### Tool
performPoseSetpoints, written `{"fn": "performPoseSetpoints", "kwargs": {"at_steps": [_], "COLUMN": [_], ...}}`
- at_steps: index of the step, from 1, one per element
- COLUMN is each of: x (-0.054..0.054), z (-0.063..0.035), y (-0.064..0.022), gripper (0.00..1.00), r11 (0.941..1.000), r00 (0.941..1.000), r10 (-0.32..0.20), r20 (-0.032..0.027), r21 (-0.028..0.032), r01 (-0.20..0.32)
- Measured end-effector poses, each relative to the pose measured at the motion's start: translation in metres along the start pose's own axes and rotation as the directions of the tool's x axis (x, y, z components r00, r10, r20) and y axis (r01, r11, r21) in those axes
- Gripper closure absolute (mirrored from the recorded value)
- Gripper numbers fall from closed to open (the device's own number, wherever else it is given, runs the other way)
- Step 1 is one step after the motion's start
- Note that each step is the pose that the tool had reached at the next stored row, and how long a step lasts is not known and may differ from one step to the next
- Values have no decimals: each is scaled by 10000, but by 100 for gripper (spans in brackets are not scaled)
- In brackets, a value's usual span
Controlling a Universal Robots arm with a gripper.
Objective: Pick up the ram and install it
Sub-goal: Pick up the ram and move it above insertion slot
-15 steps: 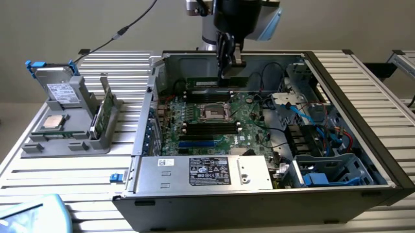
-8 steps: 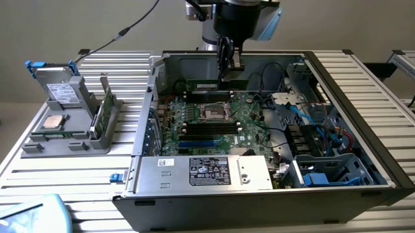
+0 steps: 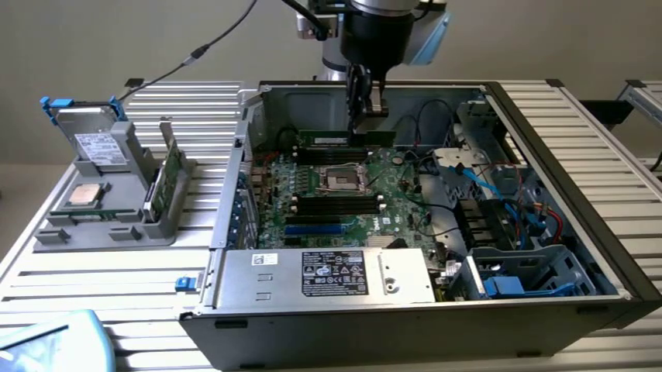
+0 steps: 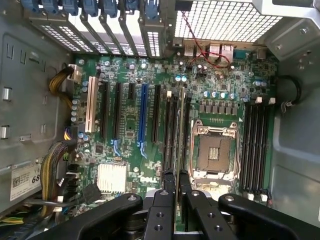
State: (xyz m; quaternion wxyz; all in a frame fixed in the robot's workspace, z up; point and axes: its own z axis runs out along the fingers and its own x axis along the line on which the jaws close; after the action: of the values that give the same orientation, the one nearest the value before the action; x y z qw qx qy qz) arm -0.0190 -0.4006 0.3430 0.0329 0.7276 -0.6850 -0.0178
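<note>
The ram (image 3: 346,138), a long dark-green stick with a pale label, stands on its edge inside the open computer case (image 3: 579,194). It is over the black memory slots (image 3: 331,153) on the far side of the processor socket (image 3: 340,178). My gripper (image 3: 364,110) reaches down from above and is shut on the stick's top edge near its middle in the exterior view. In the wrist view the ram (image 4: 180,125) shows edge-on between my fingers (image 4: 166,197), lined up with the slots (image 4: 172,131) beside the socket (image 4: 212,152). Whether it touches a slot I cannot tell.
A grey parts holder (image 3: 93,221) on the exterior view's left carries a silver processor chip (image 3: 85,196), a drive (image 3: 98,143) and an upright green card (image 3: 166,182). The power supply (image 3: 325,275) sits at the case's near edge. Cables and a blue drive cage (image 3: 517,279) crowd the right side.
</note>
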Motion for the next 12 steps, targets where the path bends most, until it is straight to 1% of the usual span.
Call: {"fn": "performPoseSetpoints", "kwargs": {"at_steps": [2,6,8,12], "x": [-14,-55,-68,-68], "z": [17,57,63,63], "y": [-2,-7,-9,-9], "gripper": [86,86,86,86], "r11": [10000,10000,10000,10000], "r00": [10000,10000,10000,10000], "r10": [28,68,74,74], "r20": [-16,-30,-39,-39], "r21": [20,54,57,55], "r01": [-27,-68,-74,-73]}}
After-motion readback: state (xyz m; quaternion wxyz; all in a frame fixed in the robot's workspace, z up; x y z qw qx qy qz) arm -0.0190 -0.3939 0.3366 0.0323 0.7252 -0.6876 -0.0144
